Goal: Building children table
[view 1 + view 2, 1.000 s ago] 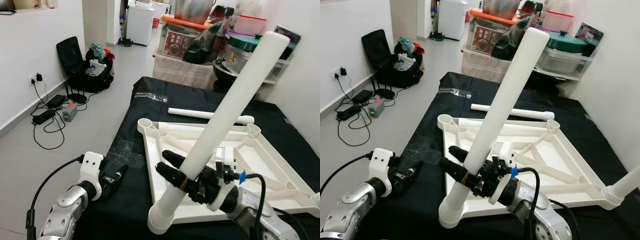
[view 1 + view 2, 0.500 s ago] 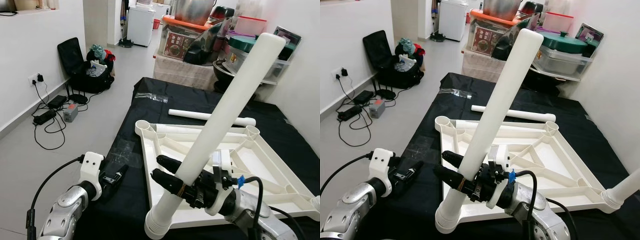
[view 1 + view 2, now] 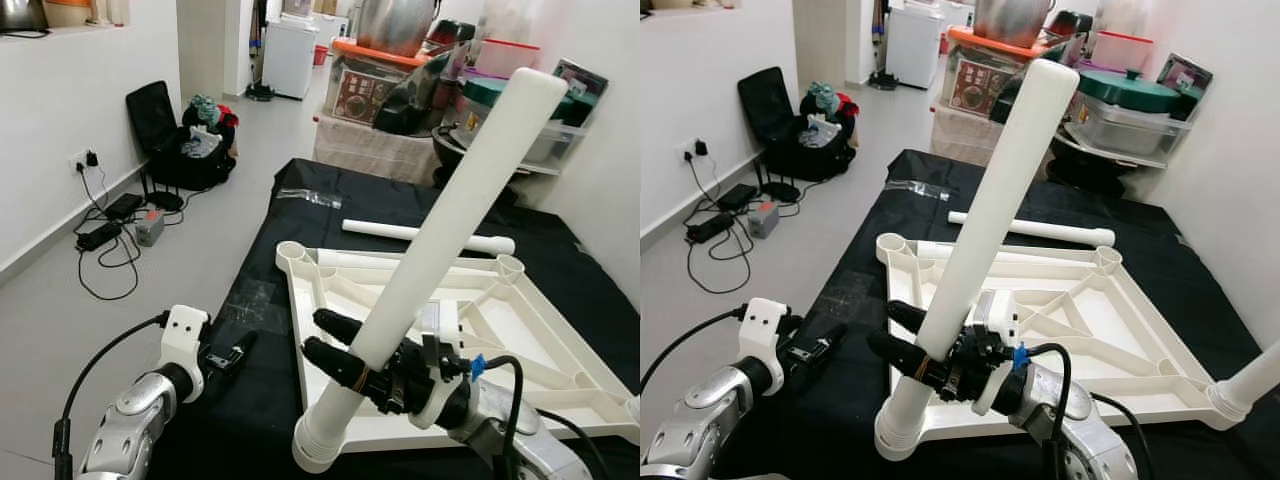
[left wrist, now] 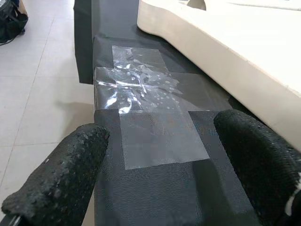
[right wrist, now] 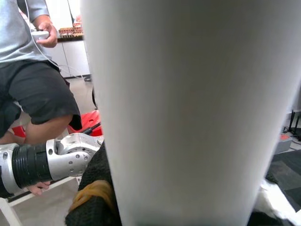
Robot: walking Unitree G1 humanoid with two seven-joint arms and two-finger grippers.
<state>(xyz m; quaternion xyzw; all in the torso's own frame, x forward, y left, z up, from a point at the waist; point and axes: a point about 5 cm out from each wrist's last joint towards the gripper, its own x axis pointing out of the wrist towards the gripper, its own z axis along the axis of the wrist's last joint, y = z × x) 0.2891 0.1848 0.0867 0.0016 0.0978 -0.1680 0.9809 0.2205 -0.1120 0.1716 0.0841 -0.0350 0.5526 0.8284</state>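
Leg in hand: white table leg (image 3: pixel 450 220) clamped between the black fingers of the right gripper (image 3: pixel 345 360); long axis upright, ribbed foot end low at the tabletop's near-left corner
Tabletop: upside-down white tabletop (image 3: pixel 350 285) on the black cloth (image 3: pixel 260 400); corner sockets face up
Key relation: nearest free socket (image 3: pixel 290 250) lies at about 11 o'clock from the gripper; I judge the leg already stands upright at the near-left corner socket
Spare leg: second leg (image 3: pixel 420 233) lying crosswise beyond the tabletop, at 12 o'clock
Left gripper: left gripper (image 4: pixel 160 160) fingers apart, holding nothing, over taped cloth at 9 o'clock; right arm nearer
Containers: lidded tubs (image 3: pixel 490 60) at 12 o'clock; contents unclear
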